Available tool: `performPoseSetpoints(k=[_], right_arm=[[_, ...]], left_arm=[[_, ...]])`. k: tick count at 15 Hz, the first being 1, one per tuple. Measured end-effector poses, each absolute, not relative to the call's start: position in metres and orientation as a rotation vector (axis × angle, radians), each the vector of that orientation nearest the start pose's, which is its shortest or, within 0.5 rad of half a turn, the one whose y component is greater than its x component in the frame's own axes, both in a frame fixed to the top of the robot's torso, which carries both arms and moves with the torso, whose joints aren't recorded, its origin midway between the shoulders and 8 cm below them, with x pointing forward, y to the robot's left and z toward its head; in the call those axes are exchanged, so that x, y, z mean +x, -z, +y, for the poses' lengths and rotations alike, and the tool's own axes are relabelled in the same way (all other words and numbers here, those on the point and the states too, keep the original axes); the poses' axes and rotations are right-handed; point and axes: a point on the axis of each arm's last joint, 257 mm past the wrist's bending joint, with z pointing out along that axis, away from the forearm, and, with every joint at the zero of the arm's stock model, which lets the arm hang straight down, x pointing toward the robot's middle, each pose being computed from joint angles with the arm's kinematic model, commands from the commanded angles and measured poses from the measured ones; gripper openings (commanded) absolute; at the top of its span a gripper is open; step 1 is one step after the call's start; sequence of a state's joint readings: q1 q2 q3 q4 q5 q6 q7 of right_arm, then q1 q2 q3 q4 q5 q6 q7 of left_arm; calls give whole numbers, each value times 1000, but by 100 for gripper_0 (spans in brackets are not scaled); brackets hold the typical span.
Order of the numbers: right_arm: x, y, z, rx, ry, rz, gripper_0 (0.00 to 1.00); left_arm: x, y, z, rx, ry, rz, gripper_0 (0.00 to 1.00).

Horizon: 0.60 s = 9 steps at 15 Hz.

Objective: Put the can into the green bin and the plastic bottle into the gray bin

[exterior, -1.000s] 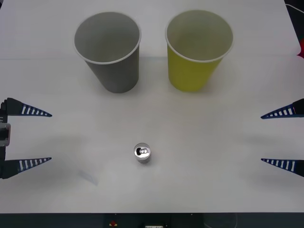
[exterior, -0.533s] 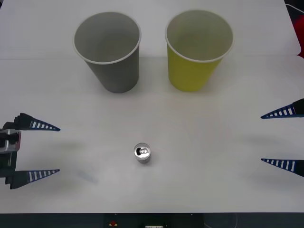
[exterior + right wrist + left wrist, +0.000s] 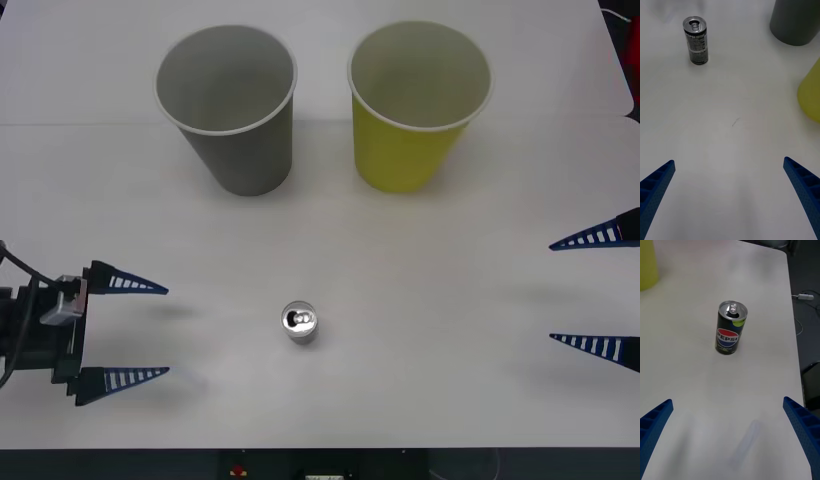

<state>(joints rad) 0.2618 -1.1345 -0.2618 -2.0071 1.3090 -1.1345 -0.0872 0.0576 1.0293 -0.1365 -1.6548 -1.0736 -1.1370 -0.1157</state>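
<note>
The can (image 3: 299, 323) stands upright near the front edge of the white table (image 3: 420, 300), with bare tabletop on every side of it. Behind it and well apart, the gray bin (image 3: 229, 105) sits to the left and the green bin (image 3: 417, 103) to the right, both upright with a clear gap between them.

The left gripper (image 3: 124, 331) is left of the can, at about the same depth on the table, its jaws spread wide and pointing toward the can across open surface. The right gripper (image 3: 594, 291) waits far to the right of the can at the table's side, jaws also wide.

From above, the can shows little but its silver top. The left wrist view shows the can (image 3: 730, 332) as dark with a Pepsi logo, and the table's rounded corner beyond it. The right wrist view shows small print on the can (image 3: 696, 40), probably a label, too fine to read. There both bins are cut off, showing part of their walls.
</note>
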Motion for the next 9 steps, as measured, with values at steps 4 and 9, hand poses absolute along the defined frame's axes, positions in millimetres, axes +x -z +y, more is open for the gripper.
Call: performPoseSetpoints(k=[4,9], right_arm=[[341,167,-286,-1634,-209,1596,100],[341,167,-286,-1634,-209,1596,100]], left_arm=[[344,251,216,1420,698,1525,100],[353,271,199,1388,783,1468,100]])
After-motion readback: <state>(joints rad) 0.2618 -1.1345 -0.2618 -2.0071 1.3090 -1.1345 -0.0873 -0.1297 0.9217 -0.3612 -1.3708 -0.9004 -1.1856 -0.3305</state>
